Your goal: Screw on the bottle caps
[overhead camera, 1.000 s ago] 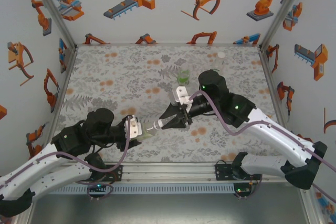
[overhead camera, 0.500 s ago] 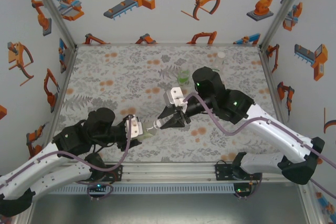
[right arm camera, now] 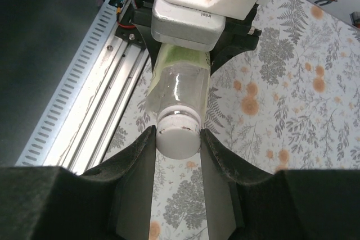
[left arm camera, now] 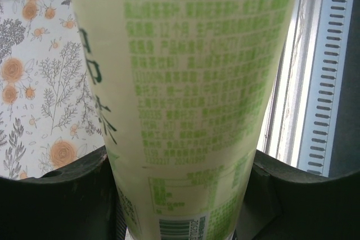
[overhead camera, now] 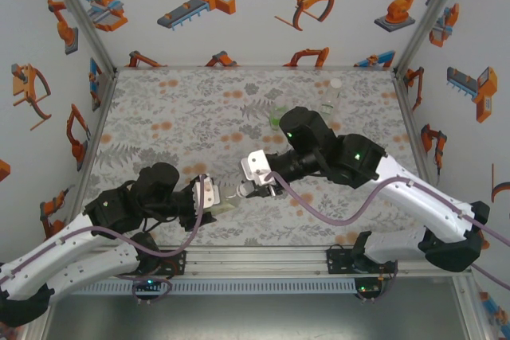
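The yellowish bottle (overhead camera: pixel 225 201) lies tilted above the mat, its green-printed label (left arm camera: pixel 191 94) squeezed between the left gripper's fingers (left arm camera: pixel 56 195). My left gripper (overhead camera: pixel 213 201) is shut on its body. A white cap (right arm camera: pixel 178 139) sits on the bottle's neck (right arm camera: pixel 181 91), and my right gripper (right arm camera: pixel 178 145) is shut on that cap, one finger touching each side. In the top view the right gripper (overhead camera: pixel 250 190) meets the cap (overhead camera: pixel 239 191) near the front middle. A green bottle (overhead camera: pixel 278 115) stands behind the right arm, partly hidden. The colourless bottle (overhead camera: pixel 331 101) stands at the back right, a white cap (overhead camera: pixel 337 84) on top.
The floral mat (overhead camera: pixel 175 117) covers the table inside walled sides. A metal rail (overhead camera: pixel 255 259) runs along the near edge, just below the held bottle. Open mat lies to the left and at the back.
The right arm has swung left and its wrist has turned around the cap, the white camera mount dropping lower left. The left arm and the bottle have barely moved.
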{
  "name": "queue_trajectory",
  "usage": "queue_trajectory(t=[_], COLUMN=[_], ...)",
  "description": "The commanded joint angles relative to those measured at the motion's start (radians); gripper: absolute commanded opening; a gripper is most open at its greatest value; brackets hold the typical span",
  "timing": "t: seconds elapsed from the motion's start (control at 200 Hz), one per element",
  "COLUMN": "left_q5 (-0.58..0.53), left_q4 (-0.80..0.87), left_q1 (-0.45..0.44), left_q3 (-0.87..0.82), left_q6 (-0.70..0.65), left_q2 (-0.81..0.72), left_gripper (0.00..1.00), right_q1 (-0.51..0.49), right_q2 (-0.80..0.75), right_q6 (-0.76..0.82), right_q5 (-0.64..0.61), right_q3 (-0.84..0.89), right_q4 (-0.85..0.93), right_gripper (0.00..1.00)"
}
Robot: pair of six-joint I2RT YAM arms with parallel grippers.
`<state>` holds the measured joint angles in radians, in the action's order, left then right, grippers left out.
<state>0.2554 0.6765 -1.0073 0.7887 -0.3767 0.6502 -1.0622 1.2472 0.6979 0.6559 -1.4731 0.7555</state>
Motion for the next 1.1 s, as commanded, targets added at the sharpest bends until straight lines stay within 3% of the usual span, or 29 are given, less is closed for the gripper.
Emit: queue_trajectory(t=[0.0, 0.24, 0.511, 0.716, 0.941, 1.006, 1.096], left_q5=[0.032, -0.021, -0.108, -0.097, -0.095, -0.093, -0.092], left_q4=[-0.066, -0.066, -0.087, -0.204, -0.291, -0.289, -0.274], left_q1=[0.000, -0.001, -0.001, -0.002, -0.002, -0.002, -0.001], left_q3=[0.020, 0.033, 0.044, 0.022, 0.000, 0.003, 0.014], left_q6=[0.022, -0.010, -0.015, -0.016, -0.039, -0.048, -0.057], left_q2=[-0.014, -0.001, 0.055, 0.078, 0.099, 0.114, 0.133], left_gripper=[0.00, 0.00, 0.00, 0.00, 0.00, 0.00, 0.00], right_q1=[-0.013, -0.014, -0.012, 0.033, 0.107, 0.121, 0.124], right_q2=[-0.006, -0.011, -0.032, -0.010, -0.049, -0.053, -0.054], right_q6=[0.008, -0.369, -0.968, -1.368, -1.683, -1.733, -1.751], right_q5=[-0.003, -0.097, -0.289, -0.343, -0.395, -0.384, -0.391], right_q3=[0.008, 0.066, 0.170, 0.192, 0.259, 0.275, 0.278], right_q4=[0.016, -0.184, -0.356, -0.320, -0.270, -0.271, -0.268], right_gripper=[0.00, 0.00, 0.00, 0.00, 0.00, 0.10, 0.16])
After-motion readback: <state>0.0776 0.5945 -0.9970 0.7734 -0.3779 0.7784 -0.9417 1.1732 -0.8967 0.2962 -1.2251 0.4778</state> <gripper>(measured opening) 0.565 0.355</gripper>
